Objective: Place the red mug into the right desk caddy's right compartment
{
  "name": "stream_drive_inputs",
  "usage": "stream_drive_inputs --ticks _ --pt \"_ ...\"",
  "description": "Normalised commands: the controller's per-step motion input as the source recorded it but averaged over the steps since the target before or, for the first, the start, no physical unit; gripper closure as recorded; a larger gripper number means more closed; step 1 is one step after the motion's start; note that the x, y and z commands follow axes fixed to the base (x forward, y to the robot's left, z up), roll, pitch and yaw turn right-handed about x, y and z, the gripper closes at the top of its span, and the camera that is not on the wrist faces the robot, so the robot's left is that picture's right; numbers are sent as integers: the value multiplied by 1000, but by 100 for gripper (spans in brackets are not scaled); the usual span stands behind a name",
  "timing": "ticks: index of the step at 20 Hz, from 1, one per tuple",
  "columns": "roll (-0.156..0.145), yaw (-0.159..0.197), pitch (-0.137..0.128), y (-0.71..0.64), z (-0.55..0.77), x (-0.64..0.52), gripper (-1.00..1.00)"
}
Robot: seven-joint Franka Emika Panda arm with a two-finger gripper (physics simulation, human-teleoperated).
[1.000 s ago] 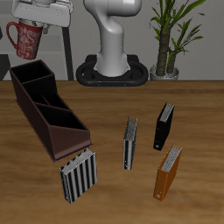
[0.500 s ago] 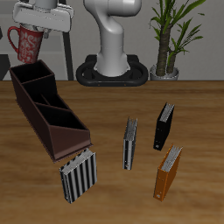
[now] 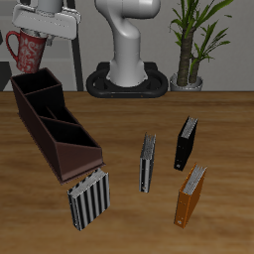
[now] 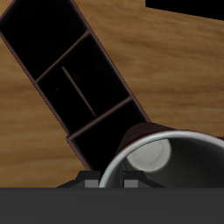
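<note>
Red mug (image 3: 27, 51) hangs in the air above the back end of the right desk caddy (image 3: 55, 124), held upright with its mouth up under the pincer (image 3: 40, 38). Its looped handle sticks out sideways, away from the robot's pedestal. The pincer is closed on the mug at the rim; the exterior view shows the fingers coming down onto it, and the wrist view shows the pale inside and grey rim (image 4: 166, 162) right beneath the camera, mouth facing straight up at it.

The caddy lies flat on the counter (image 3: 129, 114) with its long axis slanted: one end sits far back near the counter's rear edge, the other reaches towards the front edge, beside the striped grey-white book (image 3: 88, 197). Inner walls split it into several bays. In the wrist view the mug's rim overlaps the end bay closest to it, the right compartment (image 4: 109, 131), whose dark floor shows just past the rim; the mug is well above it, not inside.

Elsewhere on the counter stand a thin grey book (image 3: 148, 162), a black book (image 3: 186, 142) and an orange book (image 3: 191, 195), all well apart from the caddy. A potted plant (image 3: 194, 40) stands behind the counter near the robot's base (image 3: 127, 77).
</note>
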Motion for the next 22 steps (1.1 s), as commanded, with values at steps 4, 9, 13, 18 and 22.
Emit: stream_drive_inputs --ticks 4,9,13,18,22 --pt "13 -40 26 -22 -241 62 100" --pt "-3 -34 39 -77 -282 51 100" --pt "-18 -25 15 -62 -142 4 100" --pt "-9 -32 21 -61 -193 -14 100" --pt "13 -24 31 30 -226 49 100"
